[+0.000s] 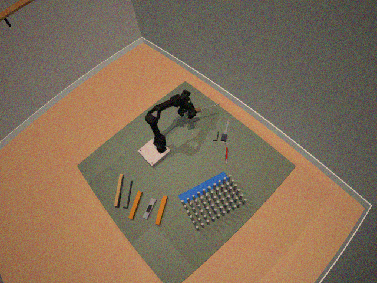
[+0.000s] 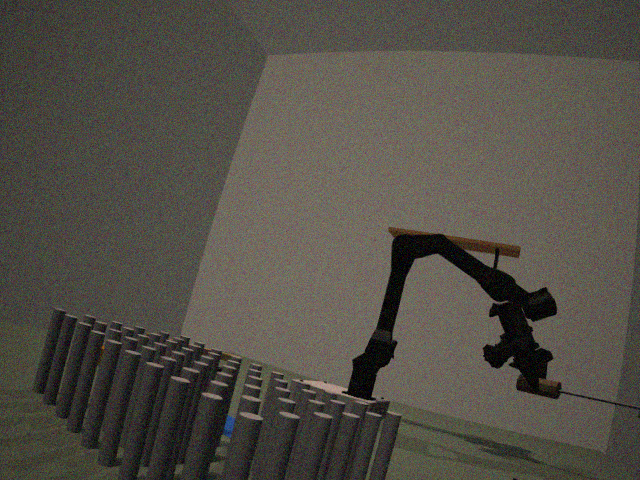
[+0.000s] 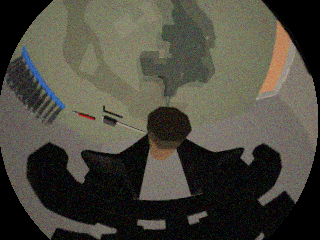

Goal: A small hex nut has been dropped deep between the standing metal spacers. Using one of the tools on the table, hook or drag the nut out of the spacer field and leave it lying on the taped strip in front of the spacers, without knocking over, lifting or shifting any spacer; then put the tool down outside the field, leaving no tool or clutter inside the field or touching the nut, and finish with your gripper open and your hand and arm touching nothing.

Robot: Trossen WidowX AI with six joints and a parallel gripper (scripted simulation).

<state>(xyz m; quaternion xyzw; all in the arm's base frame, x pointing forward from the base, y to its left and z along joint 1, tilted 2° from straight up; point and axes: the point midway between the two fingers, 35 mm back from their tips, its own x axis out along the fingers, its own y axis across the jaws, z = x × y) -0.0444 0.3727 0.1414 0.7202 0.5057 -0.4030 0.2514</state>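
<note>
My gripper (image 1: 195, 111) (image 2: 535, 384) is shut on the brown handle of a thin-shafted tool. The handle (image 1: 198, 109) (image 2: 549, 388) (image 3: 169, 127) sticks out of the fingers, and the shaft (image 1: 210, 107) (image 2: 589, 396) points away from the arm, high above the mat's far corner. Its tip is cut off at the right edge in the exterior view. The grey metal spacers (image 1: 212, 206) (image 2: 170, 423) (image 3: 32, 90) stand upright in rows, far from the gripper. The blue taped strip (image 1: 203, 186) (image 2: 229, 426) (image 3: 42, 77) runs along their front. The hex nut cannot be made out.
On the green mat (image 1: 188, 170) lie a red-handled tool (image 1: 226, 152) (image 3: 86, 116), a dark-handled scraper (image 1: 224, 137) (image 3: 109, 120) and a small black L-shaped key (image 1: 217, 136). Left of the spacers lie two orange bars (image 1: 135, 204) (image 1: 161, 210), a grey piece (image 1: 149, 208), a dark rod (image 1: 129, 194) and a tan bar (image 1: 119, 190).
</note>
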